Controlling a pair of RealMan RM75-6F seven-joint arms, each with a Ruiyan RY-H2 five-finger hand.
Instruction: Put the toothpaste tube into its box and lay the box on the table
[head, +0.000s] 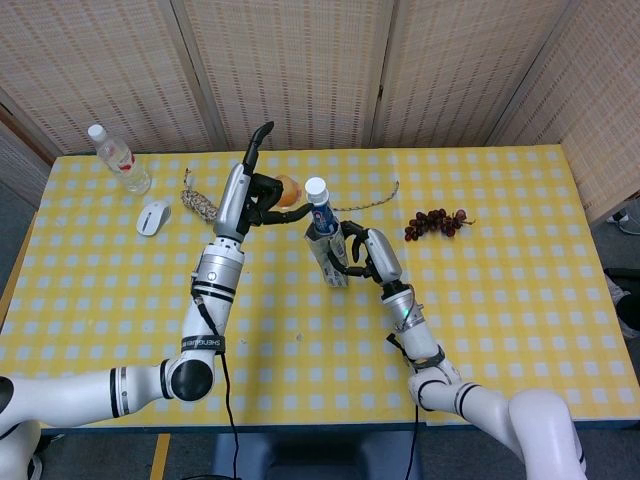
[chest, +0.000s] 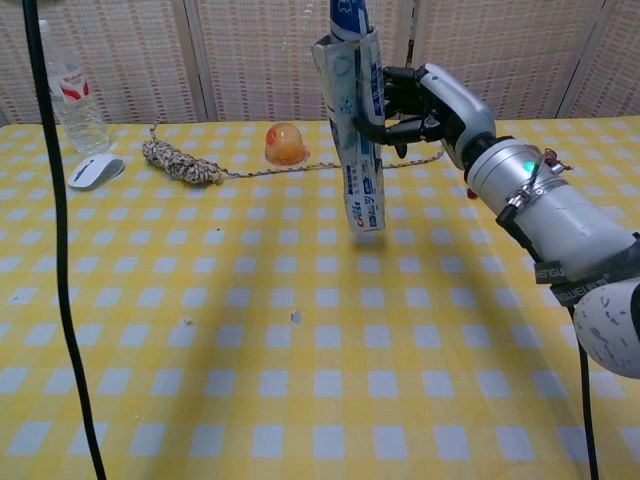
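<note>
The white-and-blue toothpaste box (head: 329, 258) (chest: 359, 140) hangs above the table, upright and slightly tilted. My right hand (head: 362, 251) (chest: 428, 100) grips its upper part from the right. The toothpaste tube (head: 318, 210) (chest: 346, 16) stands in the box's open top. Its white cap (head: 316, 187) and upper part stick out. In the head view my left hand (head: 252, 187) is up and to the left of the tube. Its fingers are spread and it holds nothing. The chest view does not show this hand.
A water bottle (head: 118, 158) (chest: 75, 95), a white mouse (head: 153, 216) (chest: 96, 171) and a coiled rope (head: 208, 210) (chest: 180, 163) lie at the back left. An orange dome (head: 288, 189) (chest: 285, 143) sits behind the box. Dark grapes (head: 434, 222) lie to the right.
</note>
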